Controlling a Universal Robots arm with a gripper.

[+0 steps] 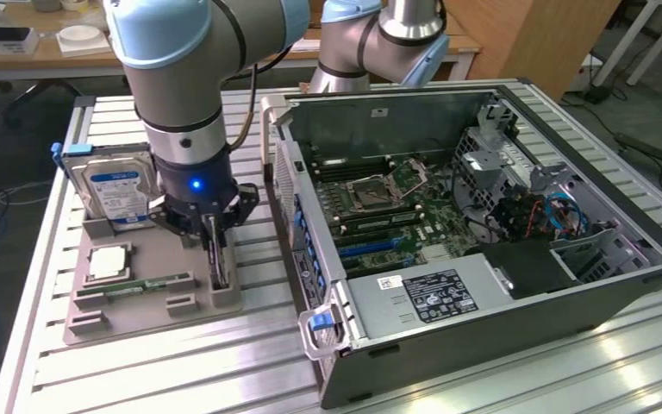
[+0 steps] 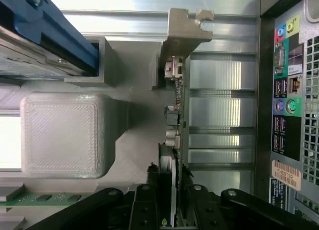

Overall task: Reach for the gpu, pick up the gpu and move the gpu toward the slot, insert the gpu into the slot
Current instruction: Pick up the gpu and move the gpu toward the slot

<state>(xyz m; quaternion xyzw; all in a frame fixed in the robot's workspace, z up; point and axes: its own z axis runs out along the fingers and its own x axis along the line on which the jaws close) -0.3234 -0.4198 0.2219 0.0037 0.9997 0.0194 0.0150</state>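
Your claw (image 1: 215,246) straddles the gpu (image 1: 220,274), which stands on edge in the grey holder (image 1: 135,319) directly beneath it. Can't tell whether it's clamped yet. Risk: an off-centre hold lets the card tilt and its bracket snags the holder.

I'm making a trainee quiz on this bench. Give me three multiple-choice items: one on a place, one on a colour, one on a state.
1. Where is the gpu? A: in the grey tray beside the computer case; B: in the case's slot; C: on the floor.
2. The label on the hard drive is: A red; B blue; C yellow.
3. The case's side is: A open; B shut; C cloth-covered.
Answers: 1 A, it stands on edge in the tray; 2 B, the label is plainly blue; 3 A, the motherboard lies exposed.
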